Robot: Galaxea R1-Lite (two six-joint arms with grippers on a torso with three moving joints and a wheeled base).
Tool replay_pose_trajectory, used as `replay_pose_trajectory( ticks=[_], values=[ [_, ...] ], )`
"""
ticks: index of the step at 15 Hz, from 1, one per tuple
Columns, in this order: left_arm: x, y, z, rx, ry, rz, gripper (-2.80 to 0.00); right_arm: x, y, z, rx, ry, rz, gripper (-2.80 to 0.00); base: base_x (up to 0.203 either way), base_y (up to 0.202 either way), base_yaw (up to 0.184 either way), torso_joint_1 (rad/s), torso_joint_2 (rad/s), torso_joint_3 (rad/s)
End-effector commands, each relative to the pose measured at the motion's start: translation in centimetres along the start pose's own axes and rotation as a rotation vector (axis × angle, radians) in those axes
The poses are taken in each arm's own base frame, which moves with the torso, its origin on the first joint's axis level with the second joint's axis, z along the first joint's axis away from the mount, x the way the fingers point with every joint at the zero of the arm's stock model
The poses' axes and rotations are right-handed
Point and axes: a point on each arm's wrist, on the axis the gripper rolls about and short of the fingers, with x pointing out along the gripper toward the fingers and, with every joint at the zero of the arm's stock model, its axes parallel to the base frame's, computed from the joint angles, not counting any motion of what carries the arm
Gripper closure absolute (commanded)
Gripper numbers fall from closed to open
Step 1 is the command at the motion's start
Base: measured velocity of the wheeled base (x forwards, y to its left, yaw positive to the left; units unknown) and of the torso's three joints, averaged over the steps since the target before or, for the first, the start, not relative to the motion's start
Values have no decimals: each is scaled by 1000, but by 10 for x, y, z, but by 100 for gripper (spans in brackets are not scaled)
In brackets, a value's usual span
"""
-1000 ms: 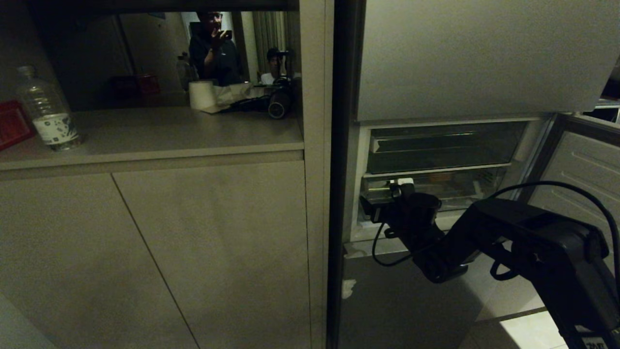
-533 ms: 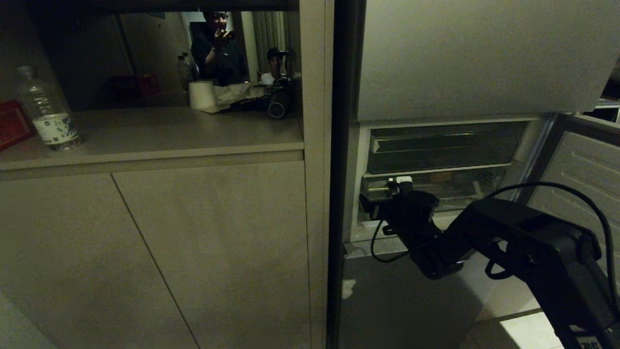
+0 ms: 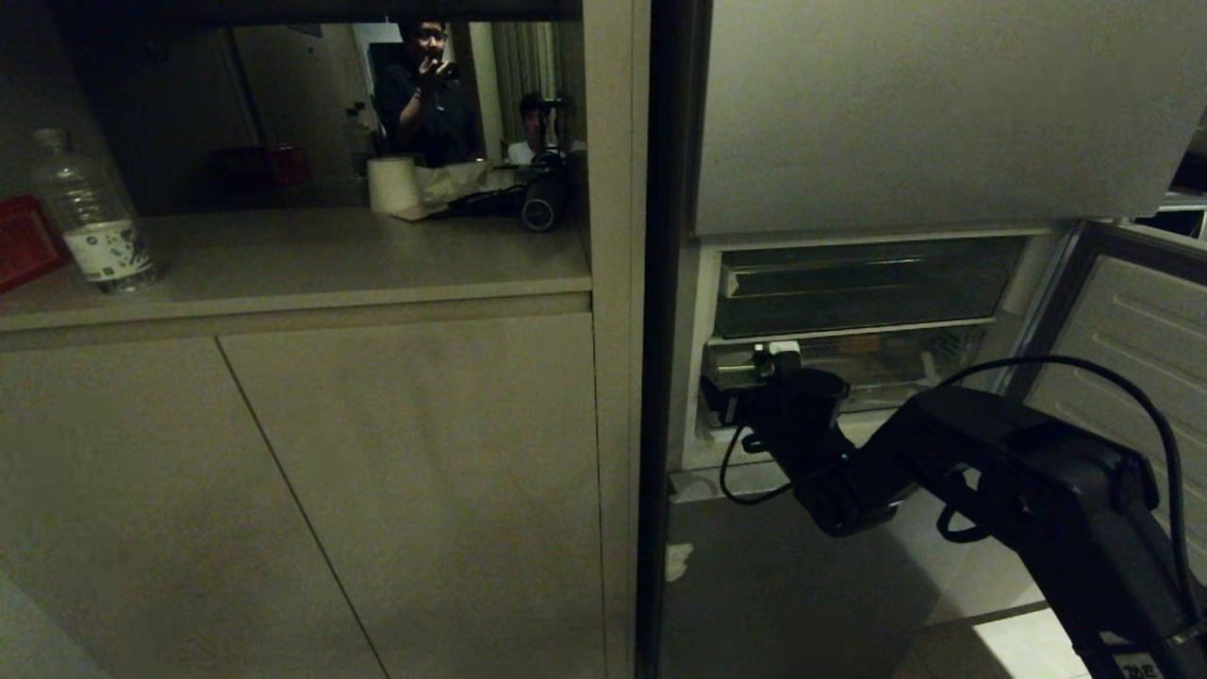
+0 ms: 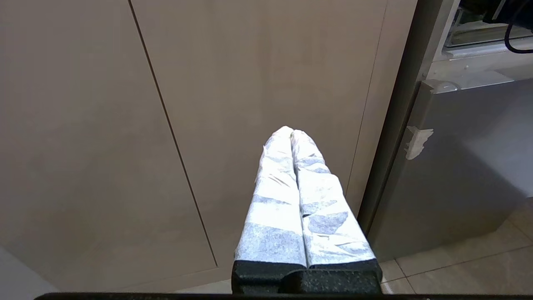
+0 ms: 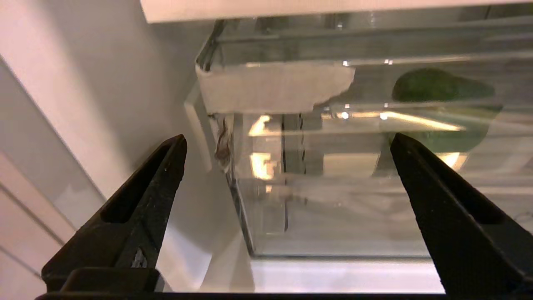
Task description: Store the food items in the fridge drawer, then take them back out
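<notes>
Right gripper (image 5: 287, 141), black with two pointy fingers (image 5: 145, 196), spread wide apart and holding nothing. Reaching into the open fridge, low down, just in front of the wide clear plastic fridge drawer (image 5: 333, 200) with its tall see-through front lip. Drawer pushed in under a white shelf edge (image 5: 291, 8), near the left wall of the fridge. Dark green, rounded food item (image 5: 437, 85) seen through the clear plastic, toward the back. Cannot tell whether inside the drawer or behind it. White torn patch (image 5: 270, 85) stuck along the drawer's top edge.

Left gripper (image 4: 291, 132), wrapped in white tape, fingers pressed together, empty, parked in front of the plain beige cupboard doors (image 4: 166, 104).

Clear plastic water bottle (image 3: 90, 212) standing on the counter shelf above the cupboards.
</notes>
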Motion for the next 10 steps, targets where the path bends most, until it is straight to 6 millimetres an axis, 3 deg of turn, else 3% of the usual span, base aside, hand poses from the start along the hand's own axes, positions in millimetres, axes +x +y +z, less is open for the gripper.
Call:
replay_pose_trajectory(
  ticks=[1, 10],
  values=[
    [0, 0, 0, 0, 1, 0, 0, 2, 0, -3, 2, -8, 0, -280, 0, 0, 0, 0, 0, 0],
    [0, 0, 0, 0, 2, 0, 0, 8, -1, -2, 3, -19, -3, -280, 0, 0, 0, 0, 0, 0]
  ],
)
